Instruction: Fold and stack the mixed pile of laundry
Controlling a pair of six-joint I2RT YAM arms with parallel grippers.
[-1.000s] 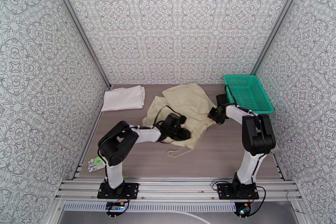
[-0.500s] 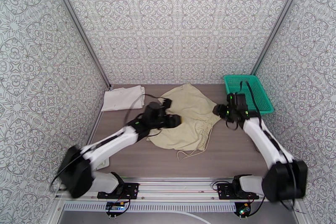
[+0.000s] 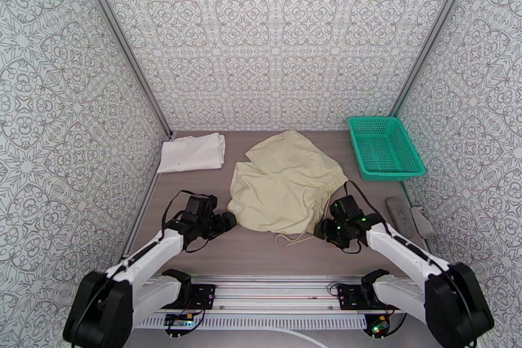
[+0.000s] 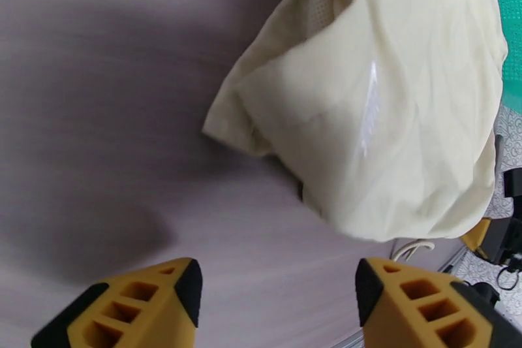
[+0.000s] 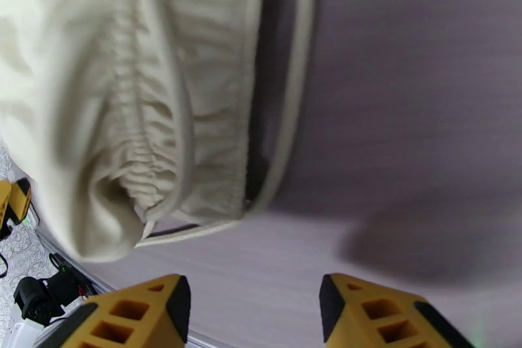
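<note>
Grey wood-grain table (image 3: 274, 253), patterned walls (image 3: 274, 36) all round. Between left gripper (image 3: 225, 220) and right gripper (image 3: 320, 230), both spread apart and empty: rumpled beige garment (image 3: 287, 183). Beyond the left one, folded white T-shirt (image 3: 192, 152).

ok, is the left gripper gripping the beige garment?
No: in the left wrist view the left gripper is open over bare table, with the beige garment lying ahead of its fingers, not between them.

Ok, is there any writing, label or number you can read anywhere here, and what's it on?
None can be read: no text shows on the beige cloth garment, the folded white cloth garment, the teal plastic mesh basket or the patterned walls.
</note>
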